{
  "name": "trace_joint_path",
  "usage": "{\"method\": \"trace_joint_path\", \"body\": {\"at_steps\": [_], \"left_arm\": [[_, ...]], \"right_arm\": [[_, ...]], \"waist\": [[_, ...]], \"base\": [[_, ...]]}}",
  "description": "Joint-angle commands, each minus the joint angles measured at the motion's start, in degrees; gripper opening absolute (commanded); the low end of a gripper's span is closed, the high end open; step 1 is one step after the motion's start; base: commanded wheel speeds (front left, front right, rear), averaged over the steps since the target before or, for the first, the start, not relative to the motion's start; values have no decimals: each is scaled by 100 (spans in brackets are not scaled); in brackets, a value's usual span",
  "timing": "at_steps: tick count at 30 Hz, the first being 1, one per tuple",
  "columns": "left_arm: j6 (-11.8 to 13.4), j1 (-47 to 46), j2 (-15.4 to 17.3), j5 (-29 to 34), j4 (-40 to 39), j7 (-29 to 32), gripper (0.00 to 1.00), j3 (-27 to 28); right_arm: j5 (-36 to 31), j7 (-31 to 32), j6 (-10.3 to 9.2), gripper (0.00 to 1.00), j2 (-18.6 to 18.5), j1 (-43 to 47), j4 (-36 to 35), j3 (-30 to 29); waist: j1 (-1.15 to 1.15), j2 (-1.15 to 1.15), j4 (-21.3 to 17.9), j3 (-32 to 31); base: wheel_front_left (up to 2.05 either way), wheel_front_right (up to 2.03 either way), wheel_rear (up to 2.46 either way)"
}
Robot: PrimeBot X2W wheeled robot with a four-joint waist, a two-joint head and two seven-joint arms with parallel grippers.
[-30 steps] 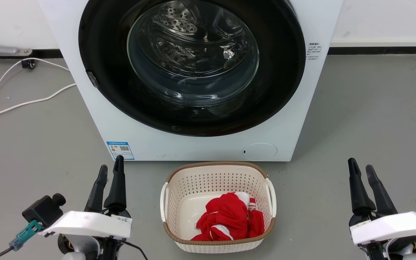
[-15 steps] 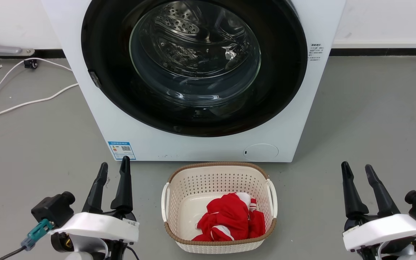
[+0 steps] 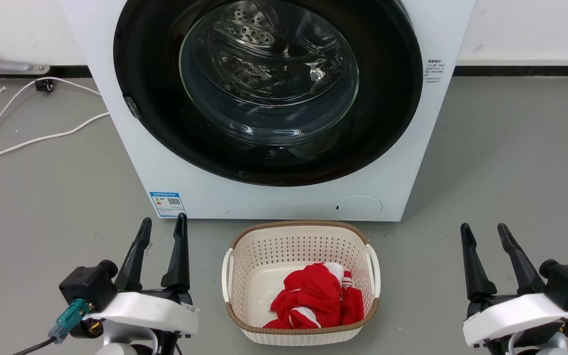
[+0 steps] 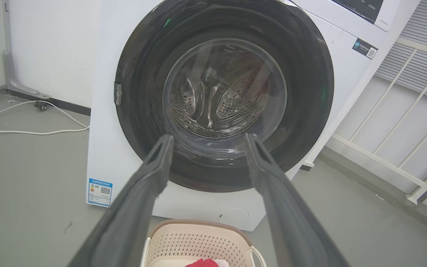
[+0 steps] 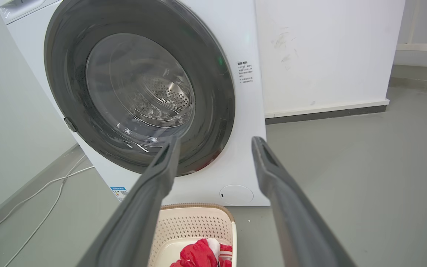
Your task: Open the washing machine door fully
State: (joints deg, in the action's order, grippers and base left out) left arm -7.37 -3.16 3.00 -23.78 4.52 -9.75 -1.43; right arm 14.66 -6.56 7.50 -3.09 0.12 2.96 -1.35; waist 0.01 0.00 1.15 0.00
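The washing machine (image 3: 274, 197) is standing on the grey floor (image 3: 511, 162) against a white wall. The washing machine door (image 3: 392, 98) is sitting shut, flush against the white front, with the perforated steel drum showing through its bulging glass window (image 3: 269, 74). A small grey catch (image 3: 132, 106) is sitting on the door's black ring at the robot's left.

Both arms are hanging low and well back from the machine. The left pincer (image 3: 163, 220) is pointing up toward the blue label sticker (image 3: 167, 203), its two dark fingers standing apart and gripping nothing. The right pincer (image 3: 483, 227) is hovering over bare floor off the machine's right corner, its fingers likewise spread and empty. Neither is touching the door.

Between the two arms, a cream laundry basket (image 3: 299, 228) is resting just in front of the machine, below the round flap (image 3: 358, 207), with a crumpled red and white cloth (image 3: 313, 296) lying inside it. A white cable (image 3: 27, 143) is trailing across the floor on the robot's left.
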Motion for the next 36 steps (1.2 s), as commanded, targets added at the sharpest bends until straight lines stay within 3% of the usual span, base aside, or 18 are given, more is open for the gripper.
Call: {"method": "trace_joint_path", "body": {"at_steps": [1, 14, 36], "left_arm": [[24, 5, 36, 176, -74, -50, 100, -17], [77, 35, 66, 968, -117, -235, 100, -79], [117, 52, 61, 1936, -209, -476, 100, -54]], "right_arm": [[-189, -28, -2, 100, 14, 15, -67, -1], [-978, -154, -2, 100, 21, 72, -145, 63], [-1482, -354, -3, 100, 29, 111, -47, 126]], "waist": [[-1, 0, 2, 1], [-1, 0, 23, -1], [-1, 0, 60, 34]], "base": [[0, 0, 0], [0, 0, 0], [0, 0, 0]]}}
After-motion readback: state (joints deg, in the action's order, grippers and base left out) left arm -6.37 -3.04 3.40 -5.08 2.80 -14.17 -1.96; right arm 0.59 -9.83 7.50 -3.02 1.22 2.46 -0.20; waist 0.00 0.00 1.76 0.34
